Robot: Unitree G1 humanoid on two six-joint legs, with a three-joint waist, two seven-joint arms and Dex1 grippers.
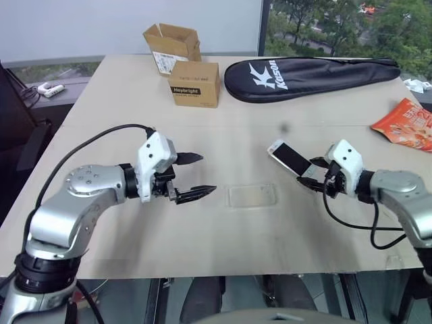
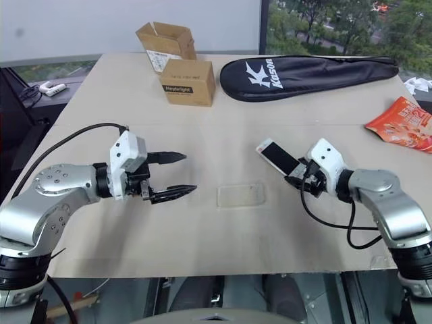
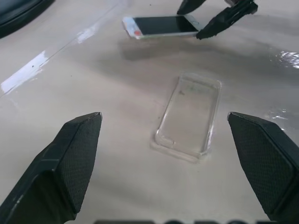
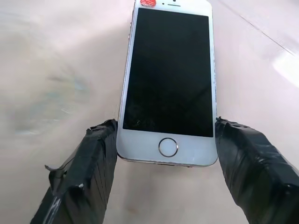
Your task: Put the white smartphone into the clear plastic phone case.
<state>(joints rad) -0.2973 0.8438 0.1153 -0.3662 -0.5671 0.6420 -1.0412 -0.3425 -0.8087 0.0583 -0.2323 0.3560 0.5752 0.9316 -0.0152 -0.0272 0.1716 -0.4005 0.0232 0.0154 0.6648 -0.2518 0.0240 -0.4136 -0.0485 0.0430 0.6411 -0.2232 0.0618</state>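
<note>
Beige and matte, the tabletop (image 1: 135,229) stands before a window giving on green trees, and carries at its far side two cardboard boxes (image 1: 183,64) and a black racket cover (image 1: 310,76), with an orange-red snack packet (image 1: 407,123) off to the right. Near the middle lies the clear plastic phone case (image 1: 252,196), flat and open side up, which seems the sensible way to leave it if a phone is to be pressed in from above. The right claw (image 4: 166,154) is clenched on the white smartphone (image 4: 169,74), its two fingers pinching the long edges down by the home button, so that most of the body juts free beyond the tips; that grip leaves the far end clear to be fed into the shell first. The phone is lifted off the surface, screen up, tilted, to the right of the case and apart from it. The left claw (image 1: 192,177) hangs released, jaws spread wide, just left of the case and aimed at it, likely placed to steady the light shell, which could slide when pushed.
</note>
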